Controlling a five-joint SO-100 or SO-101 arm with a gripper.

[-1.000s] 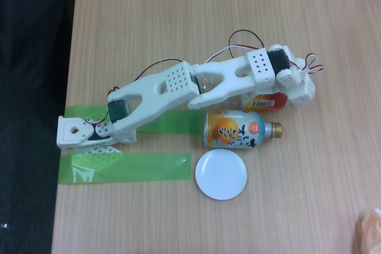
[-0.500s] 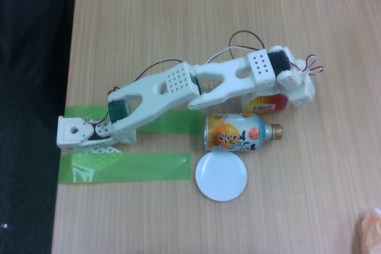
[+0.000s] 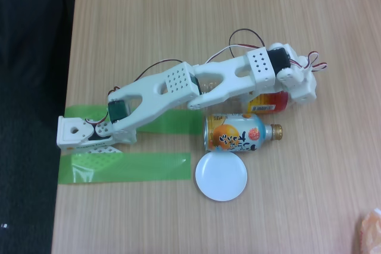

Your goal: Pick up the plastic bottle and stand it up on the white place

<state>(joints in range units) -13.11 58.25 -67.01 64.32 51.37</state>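
Here the clear plastic bottle with the red-and-yellow label (image 3: 266,103) is seen lying lengthwise left to right on the wooden surface (image 3: 178,16), largely hidden beneath the white arm (image 3: 178,84); whether the fingers (image 3: 296,90) are clenched cannot be told. The round white plate (image 3: 221,175) lies nearer.

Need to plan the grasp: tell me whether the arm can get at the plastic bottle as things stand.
Probably yes. The gripper already sits over the plastic bottle, which lies under the arm. The can-bottle lies close beside it; the jaws' grip is hidden.
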